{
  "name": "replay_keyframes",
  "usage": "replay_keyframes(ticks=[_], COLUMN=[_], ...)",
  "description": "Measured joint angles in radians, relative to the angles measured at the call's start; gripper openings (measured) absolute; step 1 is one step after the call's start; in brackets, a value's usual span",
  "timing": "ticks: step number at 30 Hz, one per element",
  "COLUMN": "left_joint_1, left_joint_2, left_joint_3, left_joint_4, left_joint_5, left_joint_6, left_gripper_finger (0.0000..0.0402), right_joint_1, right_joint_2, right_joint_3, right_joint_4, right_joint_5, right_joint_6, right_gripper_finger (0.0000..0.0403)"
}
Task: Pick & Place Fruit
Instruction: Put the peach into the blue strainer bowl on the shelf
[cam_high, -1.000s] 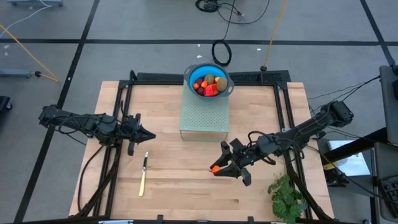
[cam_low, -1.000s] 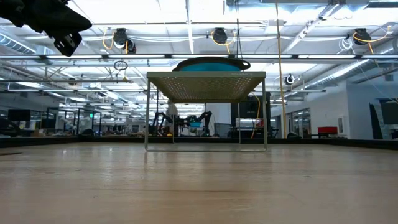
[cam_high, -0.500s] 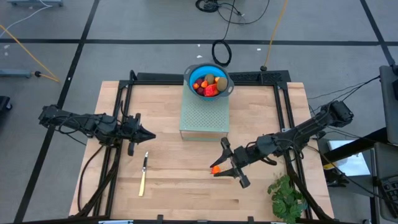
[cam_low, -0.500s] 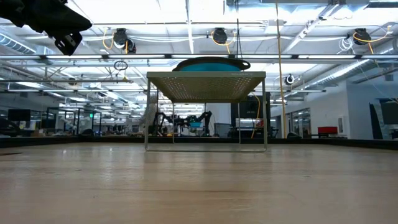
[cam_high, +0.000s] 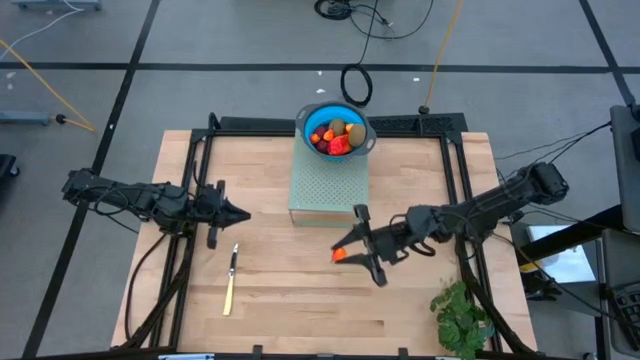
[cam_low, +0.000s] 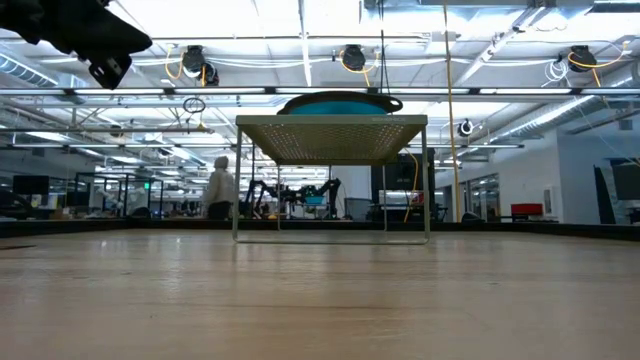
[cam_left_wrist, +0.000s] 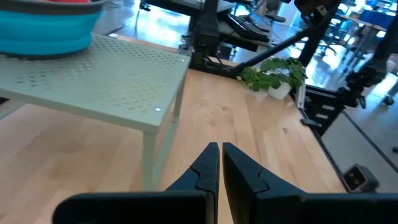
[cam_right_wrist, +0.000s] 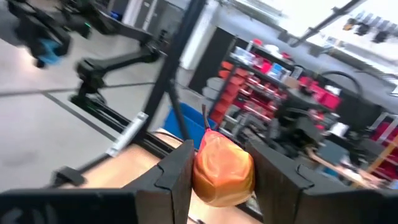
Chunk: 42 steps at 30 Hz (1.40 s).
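A blue bowl (cam_high: 337, 112) holding several fruit pieces (cam_high: 335, 135) stands on a pale green perforated stand (cam_high: 329, 188) at the table's far middle. My right gripper (cam_high: 347, 252) hovers near the stand's near right corner, shut on a small orange fruit (cam_high: 339, 256), which also shows as the orange fruit (cam_right_wrist: 222, 169) in the right wrist view. My left gripper (cam_high: 241, 215) waits shut at the table's left, pointing toward the stand (cam_left_wrist: 93, 81), with nothing in it. My right gripper pinches the orange fruit by its two opposite sides (cam_right_wrist: 202, 174) between its two fingers (cam_right_wrist: 176, 177). The fingers lie about level and point toward the table's left. The fruit is lifted clear of the table.
A slim yellow-handled knife (cam_high: 231, 280) lies on the wood near the left arm. A leafy green plant (cam_high: 460, 315) stands at the near right corner. In the low view the stand (cam_low: 330, 135) rises on thin legs with the bowl (cam_low: 338, 103) on top.
My right gripper has rolled strongly about its own pointing line and swung a little toward the far edge and the stand. The orange fruit has stayed pinched in it and gone along, clear of the table.
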<state>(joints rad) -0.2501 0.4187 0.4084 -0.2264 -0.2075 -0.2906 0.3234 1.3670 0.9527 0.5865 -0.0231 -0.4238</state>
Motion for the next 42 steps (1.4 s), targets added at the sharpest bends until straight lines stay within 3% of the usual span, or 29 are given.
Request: replay_keyframes(ticks=[11, 18, 23, 28, 42], left_joint_1=[0.0, 0.0, 0.0, 0.0, 0.0], left_joint_2=[0.0, 0.0, 0.0, 0.0, 0.0], left_joint_3=[0.0, 0.0, 0.0, 0.0, 0.0], left_joint_4=[0.0, 0.0, 0.0, 0.0, 0.0], left_joint_5=[-0.136, -0.192, -0.218, -0.257, -0.292], left_joint_6=[-0.006, -0.006, -0.006, -0.028, -0.071], left_gripper_finger=[0.0019, 0.0019, 0.0019, 0.0019, 0.0019], right_joint_1=[-0.198, -0.325, -0.415, -0.506, -0.69], right_joint_2=[0.0, 0.0, 0.0, 0.0, -0.001], right_joint_3=[0.0, 0.0, 0.0, 0.0, 0.016], right_joint_4=[0.0, 0.0, 0.0, 0.021, -0.008], right_joint_5=[0.01, 0.153, 0.183, 0.18, 0.175], right_joint_6=[-0.126, -0.297, -0.408, -0.328, 0.116], right_gripper_finger=[0.0134, 0.0134, 0.0134, 0.0134, 0.0134])
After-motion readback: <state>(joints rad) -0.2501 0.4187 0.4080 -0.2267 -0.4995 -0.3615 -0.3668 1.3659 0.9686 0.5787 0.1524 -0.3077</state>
